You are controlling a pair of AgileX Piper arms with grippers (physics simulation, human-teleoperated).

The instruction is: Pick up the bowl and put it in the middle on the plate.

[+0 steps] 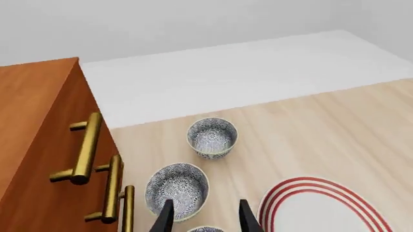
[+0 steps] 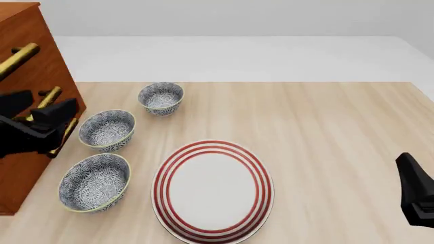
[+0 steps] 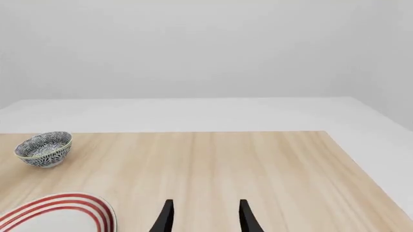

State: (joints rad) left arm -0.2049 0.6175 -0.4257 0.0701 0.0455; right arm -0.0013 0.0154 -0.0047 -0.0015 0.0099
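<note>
Plate [image 2: 213, 189] near front table edge, nothing on it. Three bowls left of plate, all empty, apart. Middle bowl [image 2: 106, 130] just beside wooden cabinet [image 2: 27, 66]. Wide bare table [image 2: 339, 132] right of plate. Left gripper [image 1: 205, 218] spread wide above bowls, holding nothing. Right gripper [image 3: 204, 217] spread wide, holding nothing.

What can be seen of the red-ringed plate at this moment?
The plate is large, round and white, seemingly glazed ceramic, with several concentric red rings round its rim and a bare white centre. It lies flat on the wooden table, near the front edge, to the right of the nearest bowl. Nothing rests on it, and neither gripper touches it. The wrist views show only parts of its rim.
</note>
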